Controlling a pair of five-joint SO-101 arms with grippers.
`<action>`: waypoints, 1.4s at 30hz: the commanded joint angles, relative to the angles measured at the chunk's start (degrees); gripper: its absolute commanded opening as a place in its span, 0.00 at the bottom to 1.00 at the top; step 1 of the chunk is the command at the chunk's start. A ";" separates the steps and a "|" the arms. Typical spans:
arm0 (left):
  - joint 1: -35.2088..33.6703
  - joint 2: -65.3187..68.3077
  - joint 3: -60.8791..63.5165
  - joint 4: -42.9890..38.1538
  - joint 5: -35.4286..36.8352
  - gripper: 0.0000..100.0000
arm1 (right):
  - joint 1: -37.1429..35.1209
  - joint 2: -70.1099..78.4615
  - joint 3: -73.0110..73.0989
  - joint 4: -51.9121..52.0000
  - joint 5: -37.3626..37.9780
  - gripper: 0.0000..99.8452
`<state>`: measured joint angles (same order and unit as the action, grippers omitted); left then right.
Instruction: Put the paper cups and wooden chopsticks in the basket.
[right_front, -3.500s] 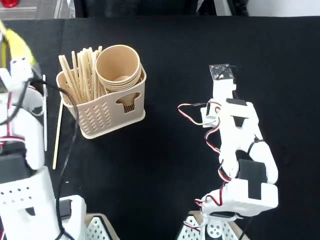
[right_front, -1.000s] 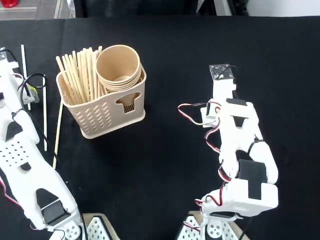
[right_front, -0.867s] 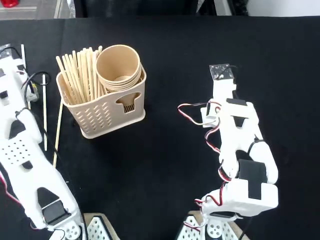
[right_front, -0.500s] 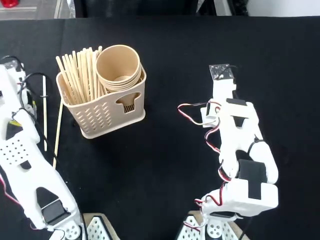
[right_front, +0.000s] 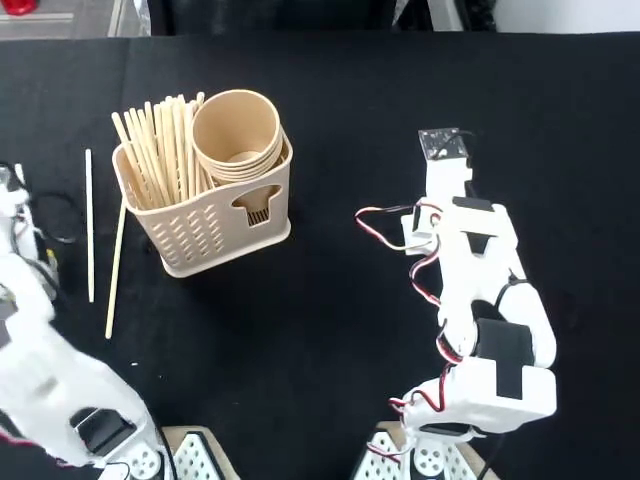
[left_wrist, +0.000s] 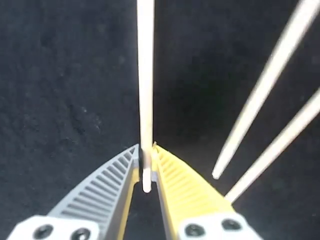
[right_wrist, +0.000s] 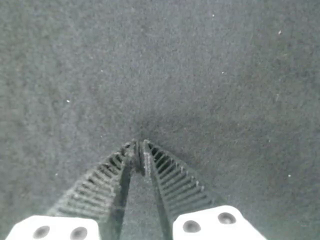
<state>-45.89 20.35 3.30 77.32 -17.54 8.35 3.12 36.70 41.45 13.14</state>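
Chopsticks are the step in hand: the left jaws pinch one stick (left_wrist: 145, 90) by its end, while two loose sticks (right_front: 89, 225) lie beside the basket (right_front: 215, 235). Next, I judge, it needs lifting over the rim. The right jaws are closed, empty.

The right arm (right_front: 480, 260) is built of white moulded shells with black servo blocks set between them. Twisted red, white and black cables (right_front: 385, 215) loop along its side. The left arm (right_front: 40, 370) is white as well. Both rise from pale perforated base plates (right_front: 192, 456). The left hand (left_wrist: 145, 152) has 1 grey ribbed finger (left_wrist: 107, 182) and 1 yellow ribbed finger (left_wrist: 185, 190), each on a white mount with 2 screws. The right hand (right_wrist: 137, 147) has 2 dark ribbed fingers on white mounts, 2 screws apiece.
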 joint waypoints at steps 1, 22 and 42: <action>-0.75 -22.59 28.97 -18.55 -2.29 0.03 | 0.53 -0.57 -0.31 -0.70 0.53 0.01; -4.53 -52.40 41.19 -22.51 -5.54 0.28 | 0.53 -0.57 -0.31 -0.62 0.53 0.01; 4.70 -10.99 4.09 -22.68 0.00 0.16 | 0.53 -0.57 -0.31 -0.53 0.53 0.01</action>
<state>-42.99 8.40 14.11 54.99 -20.97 8.35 3.12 36.70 41.45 13.14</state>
